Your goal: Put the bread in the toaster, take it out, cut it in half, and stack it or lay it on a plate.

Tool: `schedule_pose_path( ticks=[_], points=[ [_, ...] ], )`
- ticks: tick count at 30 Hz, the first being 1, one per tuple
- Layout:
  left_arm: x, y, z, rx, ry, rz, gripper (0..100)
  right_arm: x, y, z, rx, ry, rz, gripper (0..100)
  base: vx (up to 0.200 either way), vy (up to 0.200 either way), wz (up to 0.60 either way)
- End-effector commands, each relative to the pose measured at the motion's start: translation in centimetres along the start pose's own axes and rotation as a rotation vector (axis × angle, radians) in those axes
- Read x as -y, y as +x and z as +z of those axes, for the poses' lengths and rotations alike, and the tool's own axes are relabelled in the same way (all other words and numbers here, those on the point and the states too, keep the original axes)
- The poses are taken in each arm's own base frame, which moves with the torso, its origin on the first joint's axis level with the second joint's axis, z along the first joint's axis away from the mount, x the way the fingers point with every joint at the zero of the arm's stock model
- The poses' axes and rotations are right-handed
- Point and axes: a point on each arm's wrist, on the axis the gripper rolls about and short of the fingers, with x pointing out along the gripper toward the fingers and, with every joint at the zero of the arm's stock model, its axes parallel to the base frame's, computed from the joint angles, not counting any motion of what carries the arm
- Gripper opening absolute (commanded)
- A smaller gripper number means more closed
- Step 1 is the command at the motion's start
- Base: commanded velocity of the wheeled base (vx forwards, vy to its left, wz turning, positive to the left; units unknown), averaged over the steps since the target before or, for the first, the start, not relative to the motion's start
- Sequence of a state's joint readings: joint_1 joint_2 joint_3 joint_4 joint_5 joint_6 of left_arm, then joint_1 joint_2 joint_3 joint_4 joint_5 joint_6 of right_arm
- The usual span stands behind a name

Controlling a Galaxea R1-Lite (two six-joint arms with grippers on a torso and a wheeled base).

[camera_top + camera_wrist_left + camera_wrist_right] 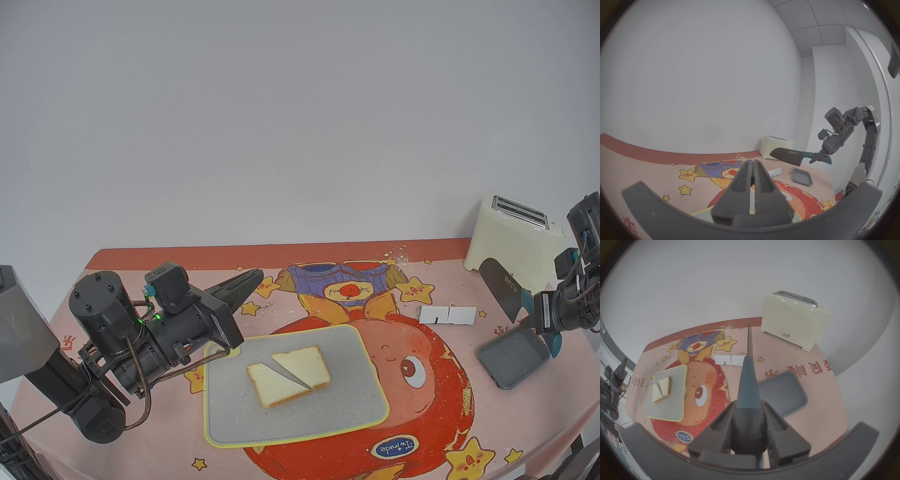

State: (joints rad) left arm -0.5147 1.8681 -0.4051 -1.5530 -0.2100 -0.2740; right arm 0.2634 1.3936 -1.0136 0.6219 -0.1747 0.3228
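- The bread [275, 386], cut into 2 triangular halves, lies on the cutting board [350, 406], well apart from the grey plate [509, 359] near the toaster [515, 240].
- It is likely light, soft and crumbly, so take each half gently by its crust edges or it may dent.
- The left gripper [253, 277] hangs just beside the board, closed on nothing. The right gripper [539, 315] clamps the knife [500, 287] by its handle above the plate.
- The right wrist view shows the handle seated between the fingers; the head view shows the cut line.
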Motion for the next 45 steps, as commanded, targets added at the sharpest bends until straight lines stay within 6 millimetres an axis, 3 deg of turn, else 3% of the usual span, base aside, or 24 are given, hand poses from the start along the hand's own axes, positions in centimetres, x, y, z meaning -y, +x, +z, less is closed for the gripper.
schedule_pose_path(
  ticks=[1,5,9,15,30,35,45],
  points=[
    [-0.1,-0.1,0.3,0.021,0.004,0.000,0,-0.1,-1.0,-0.6,0.024,0.014,0.025,0,0.000,0.000,0.00],
    [-1.1,-0.2,0.7,0.036,0.008,0.036,0,-0.3,-0.8,-1.4,0.004,0.064,0.033,0,0.000,0.000,0.00],
    [-2.5,-1.0,1.0,0.040,0.006,0.092,0,-0.4,0.6,-2.4,0.020,0.078,0.034,0,0.000,0.000,0.00],
    [-2.6,-1.1,0.9,0.039,0.007,0.099,0,-0.8,2.3,-2.9,0.114,0.085,0.063,0,0.000,0.000,0.00],
    [-2.5,-1.1,0.8,0.034,0.010,0.102,0,-3.9,2.8,-3.8,0.072,0.047,0.144,0,0.000,0.000,0.00],
    [-2.3,-1.1,0.4,0.018,0.007,0.097,0,-4.6,4.2,-3.8,0.077,0.045,0.025,0,0.000,0.000,0.00],
    [-2.3,-1.2,0.4,0.015,0.008,0.096,0,-5.7,3.7,-4.5,0.081,0.024,0.057,0,0.000,0.000,0.00]
  ],
)
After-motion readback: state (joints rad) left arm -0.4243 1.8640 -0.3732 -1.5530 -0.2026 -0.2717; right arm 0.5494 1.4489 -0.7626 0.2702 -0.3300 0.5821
